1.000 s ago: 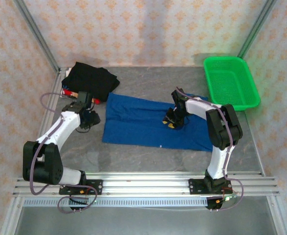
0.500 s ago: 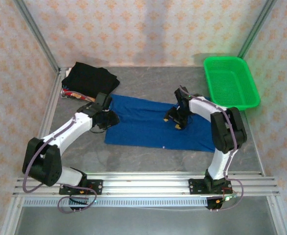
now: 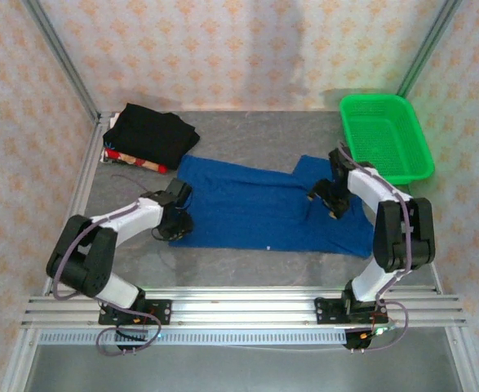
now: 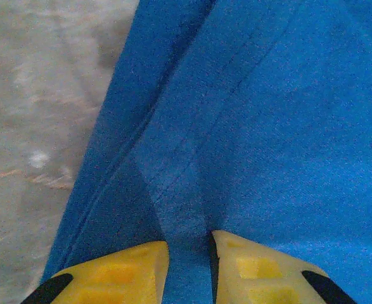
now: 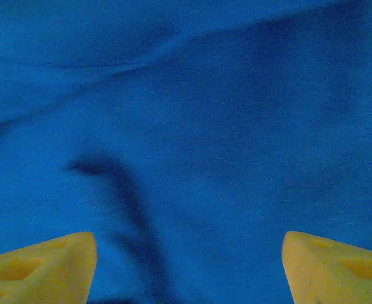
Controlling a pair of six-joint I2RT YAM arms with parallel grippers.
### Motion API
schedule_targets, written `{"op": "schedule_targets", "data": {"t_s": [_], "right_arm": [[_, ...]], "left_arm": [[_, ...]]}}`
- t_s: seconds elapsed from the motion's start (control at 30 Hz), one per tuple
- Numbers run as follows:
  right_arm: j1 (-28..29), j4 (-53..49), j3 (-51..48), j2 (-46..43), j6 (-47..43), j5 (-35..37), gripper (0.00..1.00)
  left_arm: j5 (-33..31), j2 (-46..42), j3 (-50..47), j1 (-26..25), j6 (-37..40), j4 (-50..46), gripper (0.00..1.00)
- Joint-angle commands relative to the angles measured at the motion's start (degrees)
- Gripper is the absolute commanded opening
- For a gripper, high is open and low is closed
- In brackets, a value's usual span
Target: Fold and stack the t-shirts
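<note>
Blue cloth lies across the middle of the grey surface (image 3: 247, 131): the blue t-shirt (image 3: 247, 204), spread out and only partly folded, with one flap of it turned out at the far right. My left gripper (image 4: 189, 246) sits low at the shirt's left edge, its yellow fingers nearly together with a ridge of the blue cloth running in between them, but not yet pinched on that edge. My right gripper (image 5: 189, 240) hangs over the right part of the shirt with its jaws wide apart and nothing between them. At the far left corner the black t-shirt (image 3: 151, 135) rests folded on top of the red-patterned t-shirt (image 3: 131, 158). I take the step in hand to be folding the blue shirt. Next I need a grip on both sides, then to carry both edges over together, keeping the cloth flat.
</note>
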Motion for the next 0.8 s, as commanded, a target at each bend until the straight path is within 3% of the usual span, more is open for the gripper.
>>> {"op": "schedule_targets", "data": {"t_s": [0.0, 0.23, 0.3, 0.33, 0.57, 0.67, 0.77], "right_arm": [[-0.96, -2.04, -3.93, -2.87, 0.98, 6.28, 0.77], [-0.69, -1.64, -10.35, -1.88, 4.0, 7.97, 0.74], [-0.65, -0.73, -11.27, -2.5, 4.35, 7.54, 0.74], [-0.69, -0.99, -10.64, -2.68, 4.23, 7.43, 0.74], [-0.78, -4.79, 6.06, -5.47, -2.05, 7.71, 0.76], [-1.41, -5.83, 15.75, 0.26, -8.79, 6.4, 0.77], [-2.1, -10.84, 28.34, 11.67, -14.22, 6.93, 0.73]], "left_arm": [[-4.94, -3.82, -6.91, 1.35, -3.83, -9.72, 0.26], [-4.98, -12.66, -13.18, 1.71, -6.54, -14.18, 0.3], [-5.02, -14.31, -12.2, 1.75, -6.17, -14.49, 0.33], [-4.85, -15.22, -10.7, 1.76, -5.83, -14.64, 0.4], [-6.28, -15.33, 9.7, 3.22, -0.47, -19.87, 0.63], [-4.67, -11.28, 17.71, 7.65, 4.51, -18.55, 0.68], [-0.13, -6.04, 21.97, 13.76, 9.84, -13.42, 0.68]]}}
